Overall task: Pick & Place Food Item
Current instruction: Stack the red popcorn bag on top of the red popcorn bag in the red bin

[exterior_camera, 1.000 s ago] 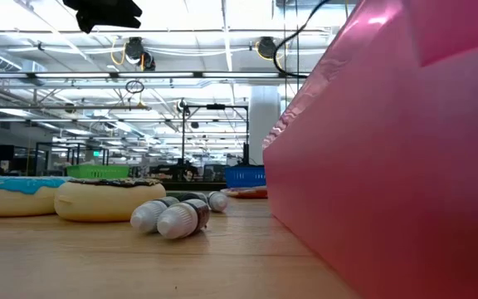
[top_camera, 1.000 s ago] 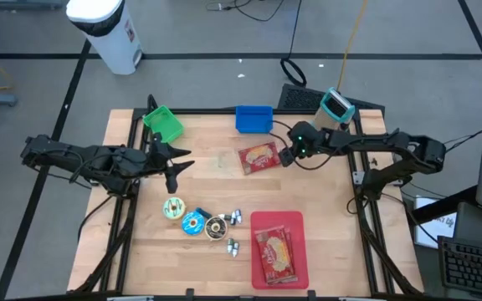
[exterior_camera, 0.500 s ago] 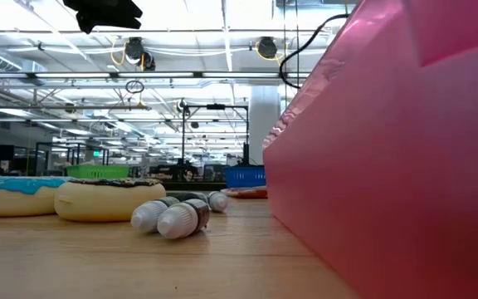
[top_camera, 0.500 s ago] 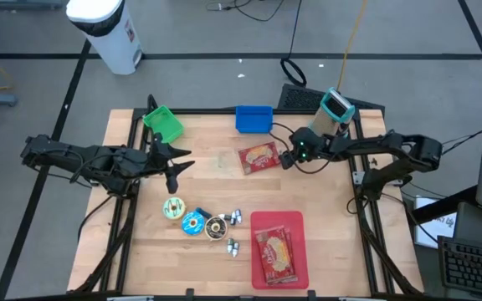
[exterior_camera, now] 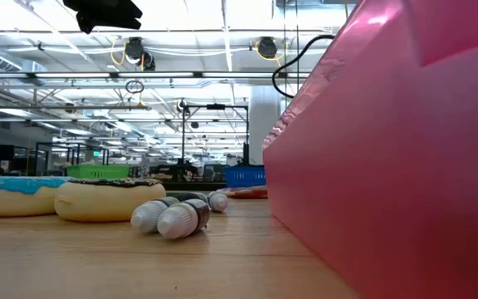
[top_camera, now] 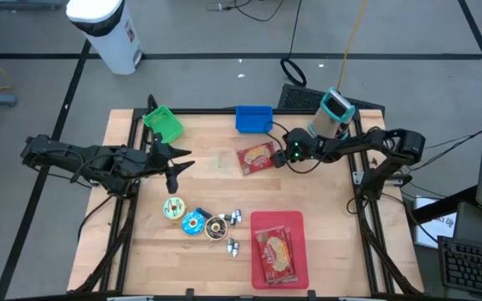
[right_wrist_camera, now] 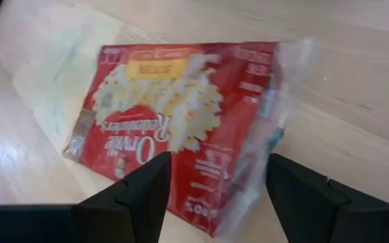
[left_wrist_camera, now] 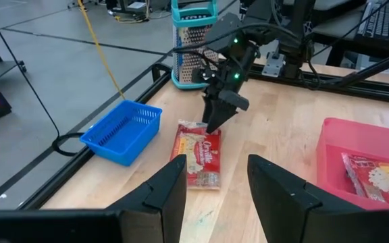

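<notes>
One popcorn bag (top_camera: 258,156) lies flat beside the blue basket (top_camera: 253,119); right gripper (top_camera: 284,156) hovers spread at its edge. Best drop lower, pinch the edge. Left gripper (top_camera: 174,165) waits, half-spread.

The high view looks straight down on the whole table (top_camera: 141,251). The low view looks level across it. Both wrist views, the right closest, share the popcorn bag (right_wrist_camera: 181,128).

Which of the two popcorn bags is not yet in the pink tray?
The popcorn bag lying bare on the table beside the blue basket, at the right gripper.
</notes>
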`<state>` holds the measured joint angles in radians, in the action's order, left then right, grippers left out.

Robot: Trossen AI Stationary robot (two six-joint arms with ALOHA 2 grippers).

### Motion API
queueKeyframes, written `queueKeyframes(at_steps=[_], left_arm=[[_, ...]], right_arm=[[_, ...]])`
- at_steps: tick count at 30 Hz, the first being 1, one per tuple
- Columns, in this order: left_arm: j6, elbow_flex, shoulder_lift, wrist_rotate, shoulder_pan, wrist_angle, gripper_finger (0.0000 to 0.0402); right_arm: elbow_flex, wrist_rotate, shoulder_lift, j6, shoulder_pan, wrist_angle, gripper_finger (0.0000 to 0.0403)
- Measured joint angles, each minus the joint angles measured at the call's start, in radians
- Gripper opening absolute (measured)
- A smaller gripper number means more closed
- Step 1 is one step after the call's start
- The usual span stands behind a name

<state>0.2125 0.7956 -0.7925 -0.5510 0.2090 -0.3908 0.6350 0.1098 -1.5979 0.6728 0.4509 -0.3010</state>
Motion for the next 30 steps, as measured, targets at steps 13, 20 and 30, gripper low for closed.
queueKeyframes(at_steps=[13,20,30], left_arm=[[0.0,0.0,0.0,0.0,0.0,-0.001,0.0159],[0.0,0.0,0.0,0.0,0.0,-0.001,0.0159],[0.001,0.0,0.0,0.0,0.0,-0.001,0.0159]], right_arm=[[0.003,0.019,-0.082,0.007,-0.001,-0.066,0.0099],[0.002,0.026,-0.086,-0.131,-0.001,-0.129,0.0007],[0.0,0.052,0.073,-0.269,-0.029,-0.161,0.0001]])
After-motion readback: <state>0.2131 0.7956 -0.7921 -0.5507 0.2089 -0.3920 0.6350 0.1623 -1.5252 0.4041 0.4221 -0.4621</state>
